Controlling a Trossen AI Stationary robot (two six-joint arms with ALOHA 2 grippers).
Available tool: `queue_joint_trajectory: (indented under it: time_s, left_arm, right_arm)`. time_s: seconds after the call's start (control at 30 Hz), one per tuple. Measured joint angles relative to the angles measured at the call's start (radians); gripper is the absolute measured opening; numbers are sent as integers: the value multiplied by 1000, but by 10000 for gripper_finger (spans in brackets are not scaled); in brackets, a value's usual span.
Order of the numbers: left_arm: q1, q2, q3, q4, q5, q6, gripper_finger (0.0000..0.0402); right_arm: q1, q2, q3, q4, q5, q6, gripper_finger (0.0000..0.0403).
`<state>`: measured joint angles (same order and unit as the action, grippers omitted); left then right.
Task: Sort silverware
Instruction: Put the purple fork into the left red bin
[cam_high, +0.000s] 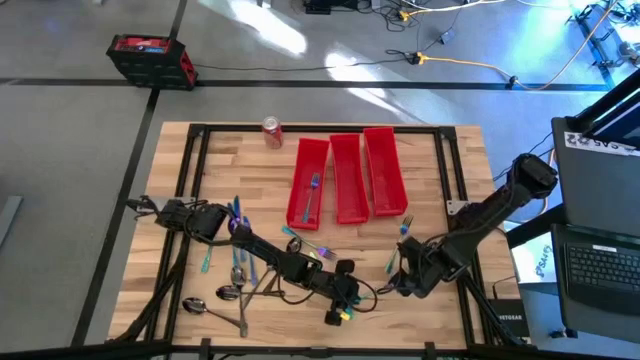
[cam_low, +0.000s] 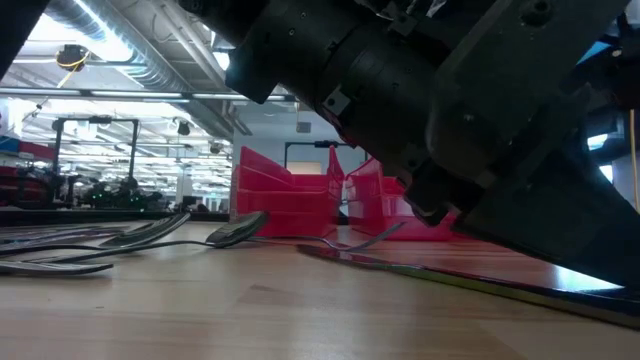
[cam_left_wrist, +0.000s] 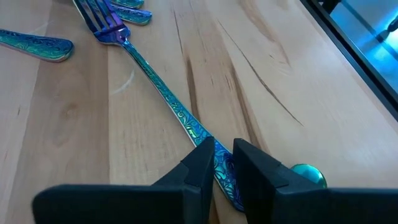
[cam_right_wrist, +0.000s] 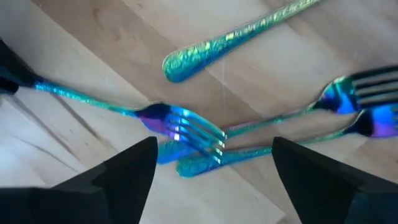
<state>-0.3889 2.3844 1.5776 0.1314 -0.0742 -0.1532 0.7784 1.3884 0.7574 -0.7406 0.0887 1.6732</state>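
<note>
Two dark left gripper jaws clamp a slim embossed iridescent fork; right gripper jaws gape.

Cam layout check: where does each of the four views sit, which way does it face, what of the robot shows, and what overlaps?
High: overhead, facing down; both arms, red bins, silverware.
Low: tabletop height, facing the bins; dark arm bulk fills the top.
Left wrist: looks past the left gripper, shut on a teal fork.
Right wrist: looks down on forks between the open right gripper fingers.
Shared: both wrist views see that fork; high and low share the bins.
</note>
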Motion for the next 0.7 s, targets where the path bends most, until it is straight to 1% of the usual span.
queue_joint_trajectory:
  time_s: [0.1, 0.2, 0.33, 0.47, 0.6, 0.7]
  left_arm:
    - [0, 0, 0, 0, 0, 0, 48]
    - [0, 0, 0, 1, 0, 0, 48]
    - [0, 0, 0, 1, 0, 0, 48]
    - [0, 0, 0, 2, 0, 5, 48]
    - [0, 0, 0, 3, 0, 5, 48]
    - [0, 0, 0, 3, 0, 4, 48]
  right_arm:
    - [30, 8, 0, 0, -2, 42, 290]
    - [54, 28, 0, 7, 23, 77, 282]
    - [53, 51, 0, 41, 65, 84, 281]
    - [52, 63, -5, 51, 77, 83, 280]
    - [53, 63, -79, 152, 66, 107, 280]
    - [53, 58, -122, 233, 83, 122, 280]
